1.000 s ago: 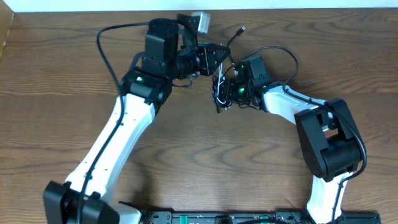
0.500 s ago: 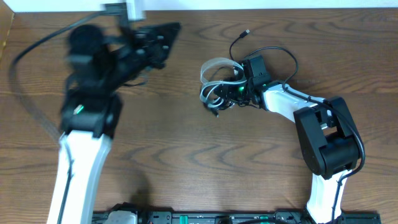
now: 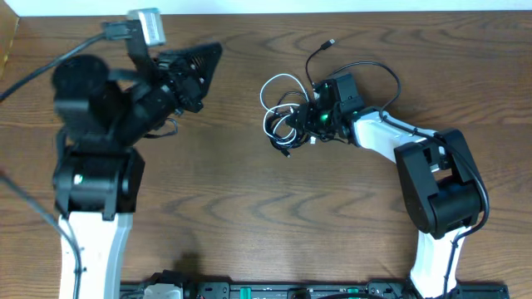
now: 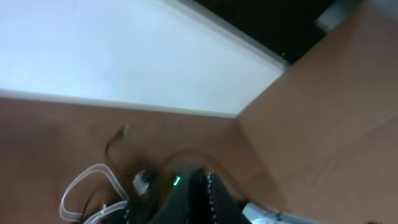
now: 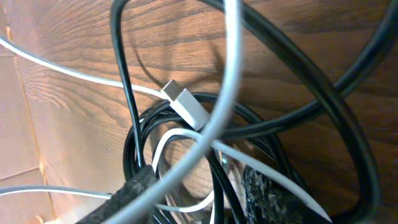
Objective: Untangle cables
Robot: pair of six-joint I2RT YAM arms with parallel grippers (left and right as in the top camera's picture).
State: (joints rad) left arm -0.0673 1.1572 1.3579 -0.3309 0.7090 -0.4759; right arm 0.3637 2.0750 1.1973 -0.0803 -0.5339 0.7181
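Note:
The cables lie in one tangle (image 3: 281, 120) on the wooden table, at the centre right. The white cable (image 3: 268, 90) loops out to the upper left. One plug end of the black cable (image 3: 329, 41) points toward the far edge. My right gripper (image 3: 306, 117) sits at the tangle's right side. In the right wrist view its fingers (image 5: 134, 186) stand apart, open, with black strands (image 5: 298, 81) and white strands (image 5: 230, 74) crossing the gap. A white plug (image 5: 186, 106) lies just ahead. My left gripper (image 3: 212, 51) is shut and empty, raised well left of the tangle, fingertips together (image 4: 205, 180).
A thicker black wire (image 3: 378, 71) arcs off the right arm behind the tangle. The left arm's wire (image 3: 29, 71) hangs at the far left. A white wall (image 4: 124, 56) borders the table's far edge.
My left arm swung away from the tangle to the upper left, gripper shut. The white loop came up with that move and has settled spread out. My right gripper's fingers have widened slightly.

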